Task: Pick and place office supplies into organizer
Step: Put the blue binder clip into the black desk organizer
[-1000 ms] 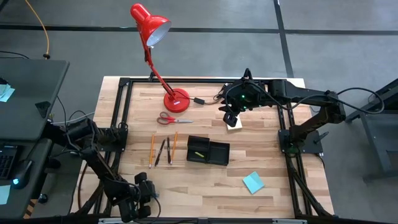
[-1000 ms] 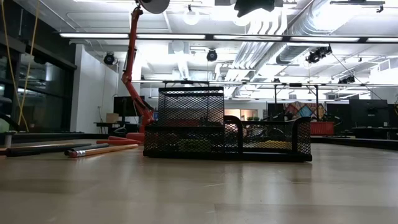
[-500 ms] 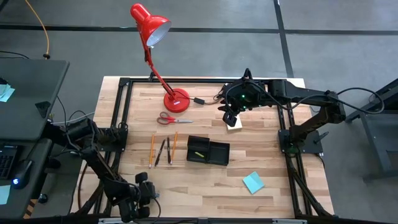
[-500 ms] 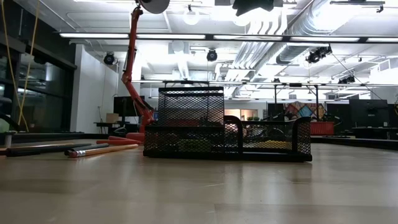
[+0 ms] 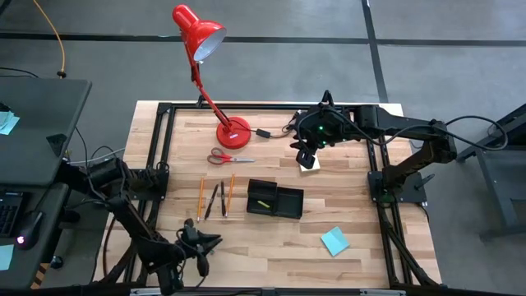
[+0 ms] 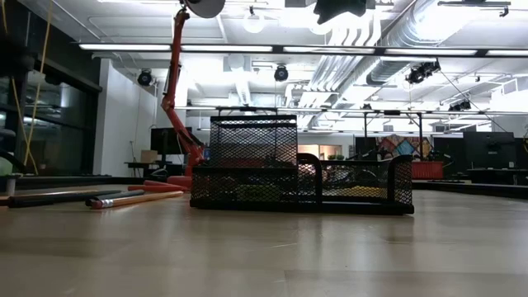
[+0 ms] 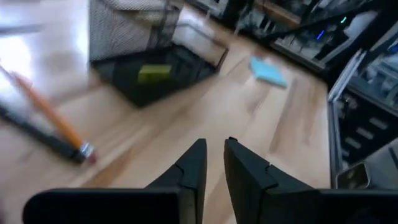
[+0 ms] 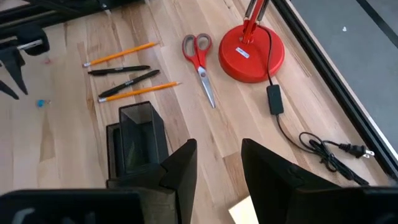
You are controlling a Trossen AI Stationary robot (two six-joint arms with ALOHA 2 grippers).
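The left gripper (image 5: pixel 200 247) is positioned at the near-left corner of the table (image 5: pixel 362 238), clear of the supplies; its fingers (image 7: pixel 194 163) are seen in the left wrist view with only a narrow gap between them, and nothing is held. Beyond it, two orange-yellow pencils (image 5: pixel 200 198) and two dark pens (image 5: pixel 213 200) are laid side by side on the wood, the pens between the pencils. The red-handled scissors (image 5: pixel 229 159) are placed beyond them, near the base of the red desk lamp (image 5: pixel 233 131). The black mesh organizer (image 5: pixel 274 199) is located at mid-table, just right of the pencils, with a small yellow item (image 5: pixel 262 202) visible in one compartment. A teal-blue sticky-note pad (image 5: pixel 334 241) is found well to the right, toward the near edge. The right gripper (image 5: pixel 306 156) is held at the far right above a pale yellow sticky-note pad (image 5: pixel 311 164); its fingers (image 8: pixel 180 168) are parted and nothing is gripped.
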